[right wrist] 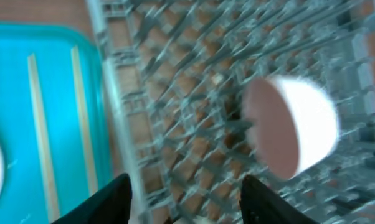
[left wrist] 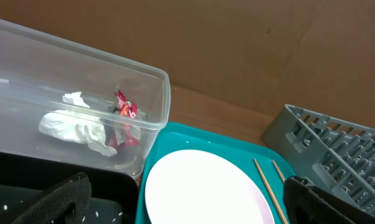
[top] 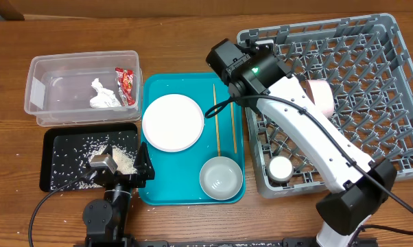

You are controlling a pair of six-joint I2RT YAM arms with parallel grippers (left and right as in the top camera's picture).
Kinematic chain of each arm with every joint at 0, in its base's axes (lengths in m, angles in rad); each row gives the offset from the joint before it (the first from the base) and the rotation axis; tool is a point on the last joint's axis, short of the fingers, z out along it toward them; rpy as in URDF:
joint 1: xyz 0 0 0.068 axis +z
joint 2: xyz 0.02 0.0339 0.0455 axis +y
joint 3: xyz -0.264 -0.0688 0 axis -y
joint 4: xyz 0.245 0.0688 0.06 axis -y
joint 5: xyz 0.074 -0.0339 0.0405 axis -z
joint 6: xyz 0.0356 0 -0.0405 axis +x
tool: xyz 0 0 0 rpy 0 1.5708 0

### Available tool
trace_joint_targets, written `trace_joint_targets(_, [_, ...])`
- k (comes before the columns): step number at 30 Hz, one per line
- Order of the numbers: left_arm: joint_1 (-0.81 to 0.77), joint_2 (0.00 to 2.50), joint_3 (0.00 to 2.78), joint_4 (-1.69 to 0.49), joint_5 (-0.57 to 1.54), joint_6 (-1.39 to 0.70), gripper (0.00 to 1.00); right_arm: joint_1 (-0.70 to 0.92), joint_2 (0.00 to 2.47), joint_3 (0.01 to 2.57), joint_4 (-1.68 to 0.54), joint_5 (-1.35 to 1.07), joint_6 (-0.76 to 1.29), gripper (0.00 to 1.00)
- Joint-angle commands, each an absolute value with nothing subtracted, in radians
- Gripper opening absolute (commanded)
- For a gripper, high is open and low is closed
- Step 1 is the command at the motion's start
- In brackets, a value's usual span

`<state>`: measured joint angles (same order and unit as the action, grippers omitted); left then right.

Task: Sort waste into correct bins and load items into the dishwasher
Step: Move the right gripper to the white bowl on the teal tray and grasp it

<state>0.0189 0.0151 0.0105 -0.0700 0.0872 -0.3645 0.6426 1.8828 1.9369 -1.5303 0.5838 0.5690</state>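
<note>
A: Where is your right arm?
B: It slants from the near edge over the large grey plastic dish rack [top: 392, 75]. The right gripper [right wrist: 187, 196] has its jaws partly apart and empty. A pink round bowl [right wrist: 293, 124] lies tipped on the pegs just beside it.
A: And your left?
B: The left gripper [left wrist: 190, 205] sits well above the shallow black rectangular tray [top: 50, 158], jaws wide, gripping nothing.

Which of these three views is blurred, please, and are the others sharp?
Right wrist view: motion blur smears the dish rack and the pink dish lying in it. Overhead view: sharp, evenly lit, the rice grains distinct. Left wrist view: sharp on the clear tub, though the left pincer fingers at the bottom edge are soft.
</note>
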Motion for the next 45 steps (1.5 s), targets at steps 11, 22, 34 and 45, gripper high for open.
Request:
trace_joint_targets(11, [0.012, 0.004, 0.005, -0.068, 0.095, -0.367, 1.0, 0.478, 1.861, 1.952, -1.542, 0.524, 0.653, 0.64])
trace_joint_targets(22, [0.012, 0.004, 0.005, -0.068, 0.095, -0.367, 1.0, 0.505, 1.861, 1.829, -1.541, -0.18, 0.194, 0.44])
trace_joint_targets(34, [0.012, 0.004, 0.005, -0.068, 0.095, -0.367, 1.0, 0.911, 1.861, 1.448, -1.241, 0.019, -0.031, 0.5])
trace_joint_targets(45, [0.012, 0.004, 0.005, -0.068, 0.095, -0.367, 1.0, 0.89, 1.855, 1.414, -1.161, 0.038, -0.113, 0.5])
